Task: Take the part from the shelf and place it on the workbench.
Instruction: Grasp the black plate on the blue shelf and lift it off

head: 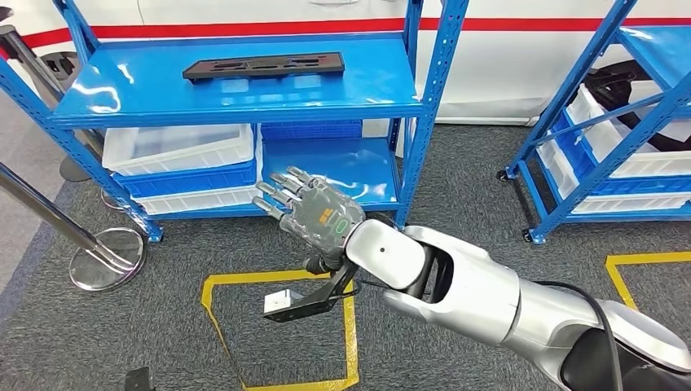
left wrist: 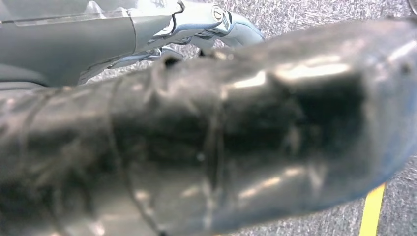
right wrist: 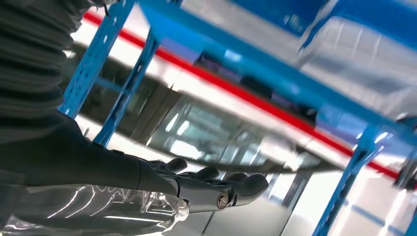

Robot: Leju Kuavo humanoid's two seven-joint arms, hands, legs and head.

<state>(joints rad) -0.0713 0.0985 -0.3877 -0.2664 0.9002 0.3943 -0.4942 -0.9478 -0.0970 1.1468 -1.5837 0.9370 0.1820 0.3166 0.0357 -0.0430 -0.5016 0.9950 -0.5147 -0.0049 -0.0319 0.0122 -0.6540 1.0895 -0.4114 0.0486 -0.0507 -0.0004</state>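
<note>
A long, flat black part [head: 262,65] lies on the top board of the blue shelf [head: 147,94], toward its back. My right hand [head: 314,208] reaches forward in front of the shelf, lower than the top board and short of the part. Its fingers are stretched out and apart, with nothing in them. In the right wrist view the same fingers [right wrist: 211,189] point ahead under the blue shelf frame [right wrist: 275,64]. A blurred dark grey shape in the left wrist view looks like my left hand [left wrist: 221,137]; how its fingers lie is unclear.
White bins [head: 179,147] and a blue crate [head: 191,177] sit on the lower shelf. A second blue shelf [head: 603,138] with bins stands at the right. A chrome post base [head: 106,257] is on the carpet at the left. Yellow tape [head: 350,326] marks the floor.
</note>
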